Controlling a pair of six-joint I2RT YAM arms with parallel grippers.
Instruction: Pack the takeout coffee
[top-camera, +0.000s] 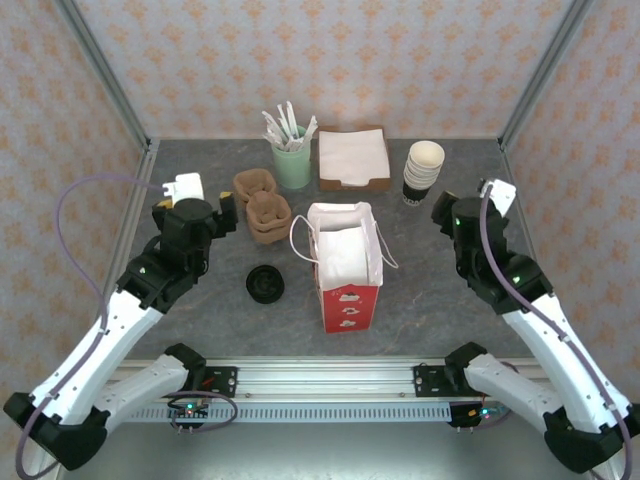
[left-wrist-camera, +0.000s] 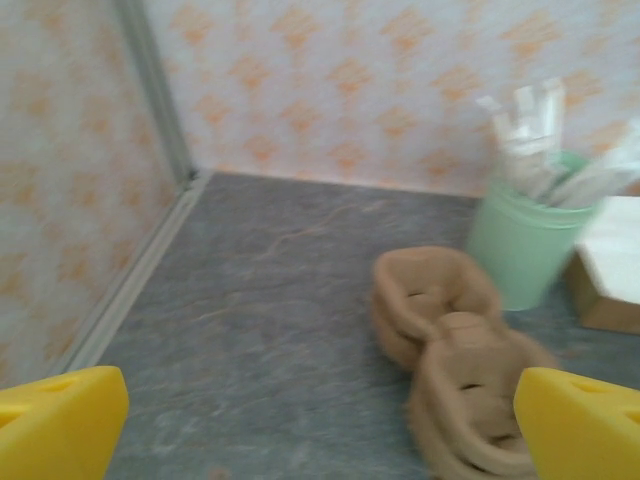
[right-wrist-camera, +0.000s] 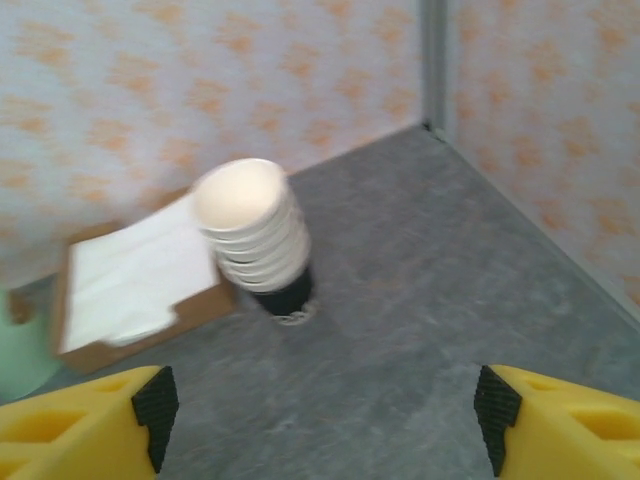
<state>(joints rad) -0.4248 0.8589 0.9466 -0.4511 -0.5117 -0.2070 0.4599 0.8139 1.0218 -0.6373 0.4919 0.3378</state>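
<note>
The single olive-green takeout cup is hidden or out of view. A round black lid (top-camera: 265, 284) lies on the grey table, left of the red paper bag (top-camera: 345, 268), which stands open with white paper inside. My left gripper (top-camera: 226, 212) (left-wrist-camera: 320, 435) is open, hovering just left of the brown pulp cup carriers (top-camera: 263, 207) (left-wrist-camera: 460, 350), with nothing between its yellow fingers (left-wrist-camera: 60, 425). My right gripper (top-camera: 445, 212) (right-wrist-camera: 325, 425) is open too, high over bare table in front of the stack of nested cups (top-camera: 423, 170) (right-wrist-camera: 255, 230).
A mint-green cup of white stirrers (top-camera: 292, 160) (left-wrist-camera: 525, 240) and a cardboard tray of napkins (top-camera: 352, 157) (right-wrist-camera: 130, 285) stand at the back. Patterned walls with metal posts close in the table on three sides.
</note>
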